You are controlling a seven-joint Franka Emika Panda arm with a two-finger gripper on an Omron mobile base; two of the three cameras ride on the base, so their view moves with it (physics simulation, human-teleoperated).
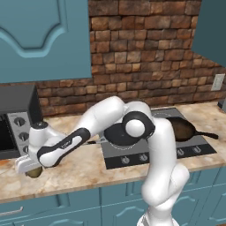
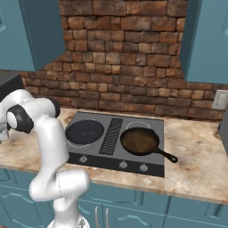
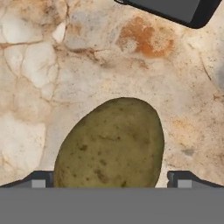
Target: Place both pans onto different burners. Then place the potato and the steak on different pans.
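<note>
Arm folded low to the left over the counter (image 1: 84, 170); tool (image 3: 112, 179) spread wide astride the potato (image 3: 111, 146), which lies on the counter's left part. Right base view adds: black pan (image 2: 84, 132) and brown skillet (image 2: 139, 140) on separate burners of the cooktop (image 2: 147, 122).

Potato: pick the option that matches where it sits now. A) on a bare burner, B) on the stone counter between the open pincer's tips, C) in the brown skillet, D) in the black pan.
B: in the hand view the potato lies on the counter, one tip of the open pincer on each side.
</note>
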